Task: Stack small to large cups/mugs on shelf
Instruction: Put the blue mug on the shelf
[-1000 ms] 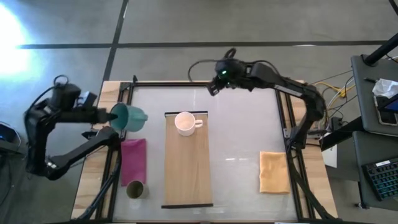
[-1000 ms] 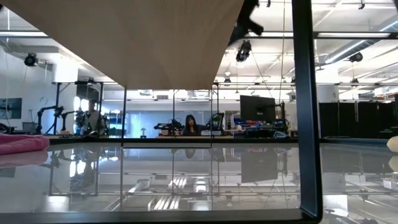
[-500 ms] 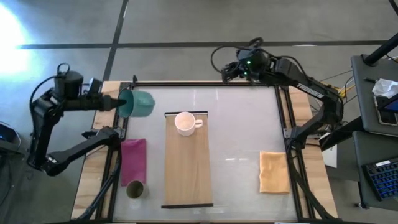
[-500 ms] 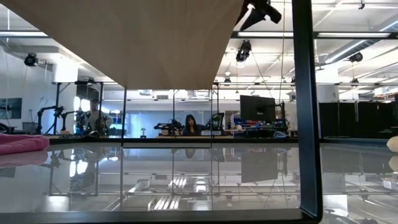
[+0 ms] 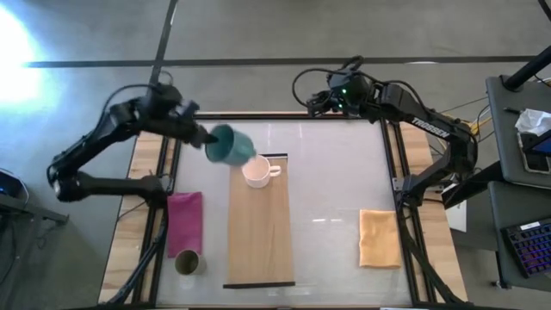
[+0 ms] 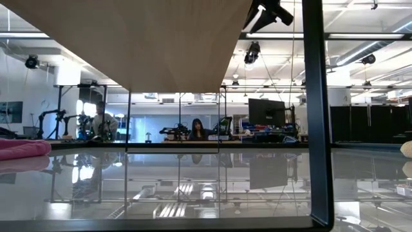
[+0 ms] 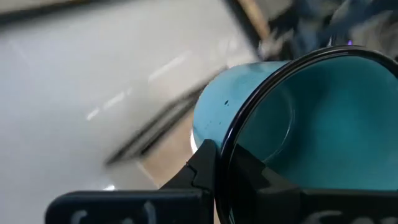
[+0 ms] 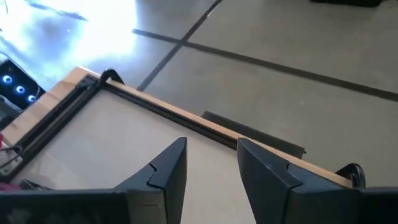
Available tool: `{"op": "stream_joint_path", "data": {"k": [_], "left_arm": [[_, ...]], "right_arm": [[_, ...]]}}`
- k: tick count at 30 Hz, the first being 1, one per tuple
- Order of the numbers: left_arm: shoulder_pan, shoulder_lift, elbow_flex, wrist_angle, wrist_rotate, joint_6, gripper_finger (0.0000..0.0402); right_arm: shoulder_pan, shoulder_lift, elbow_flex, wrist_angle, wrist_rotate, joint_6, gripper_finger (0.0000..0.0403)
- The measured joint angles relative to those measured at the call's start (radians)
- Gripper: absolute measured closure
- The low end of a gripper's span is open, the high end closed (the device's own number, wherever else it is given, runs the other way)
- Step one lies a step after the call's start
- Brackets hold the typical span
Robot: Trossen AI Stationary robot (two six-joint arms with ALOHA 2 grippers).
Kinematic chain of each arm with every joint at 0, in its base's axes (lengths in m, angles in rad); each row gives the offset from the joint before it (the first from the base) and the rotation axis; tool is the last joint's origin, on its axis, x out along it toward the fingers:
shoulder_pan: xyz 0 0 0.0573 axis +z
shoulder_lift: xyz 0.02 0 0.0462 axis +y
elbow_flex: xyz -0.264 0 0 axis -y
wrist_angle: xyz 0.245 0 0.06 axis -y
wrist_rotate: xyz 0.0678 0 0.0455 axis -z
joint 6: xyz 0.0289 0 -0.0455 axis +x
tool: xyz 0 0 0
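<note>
Glass tabletop below, and the left gripper (image 5: 207, 138) grips the teal mug (image 5: 229, 145) by its rim, tilted, beside the white mug (image 5: 256, 170) on the shelf (image 5: 258, 241); level it first, I'd say, then set down. Right gripper (image 5: 317, 100) waits spread at the far edge; olive cup (image 5: 188, 262) sits near the pink cloth (image 5: 184, 222).

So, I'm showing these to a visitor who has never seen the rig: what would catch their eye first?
Probably the teal mug, tilted in the air and gripped at its rim by the left gripper, just beside the white mug standing at the far end of the shelf. Next, the right gripper, empty with fingers apart, waits over the table's far edge. The small dark cup sits alone near the pink cloth.
</note>
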Motion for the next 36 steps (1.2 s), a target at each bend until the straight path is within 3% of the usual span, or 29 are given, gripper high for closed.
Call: {"op": "stream_joint_path", "data": {"k": [6,9,13,16,20,25,29,36], "left_arm": [[-0.356,0.007,0.030,0.006,-0.193,-0.168,0.0400],[-0.518,-0.001,0.079,0.027,-0.340,-0.271,0.0400],[-0.702,0.024,0.120,0.012,-0.501,-0.387,0.0400],[-0.796,0.075,0.133,-0.024,-0.567,-0.466,0.0400],[-0.858,0.160,0.152,-0.094,-0.577,-0.549,0.0400],[-0.892,0.244,0.208,-0.103,-0.576,-0.587,0.0400],[-0.891,0.312,0.254,-0.136,-0.577,-0.614,0.0400],[-0.892,0.398,0.257,-0.151,-0.539,-0.693,0.0400]], "right_arm": [[0.000,0.000,0.000,-0.073,0.000,0.026,0.0273],[0.000,0.000,0.000,-0.101,-0.001,0.029,0.0273],[0.003,0.000,-0.001,-0.122,-0.060,0.052,0.0273],[0.024,0.000,-0.006,-0.125,-0.107,0.052,0.0273],[0.081,-0.004,-0.012,-0.155,-0.212,0.052,0.0276],[0.211,-0.037,-0.013,-0.181,-0.229,0.078,0.0280],[0.329,-0.060,-0.015,-0.179,-0.221,0.140,0.0280],[0.553,-0.063,-0.068,-0.138,-0.105,0.327,0.0289]]}}
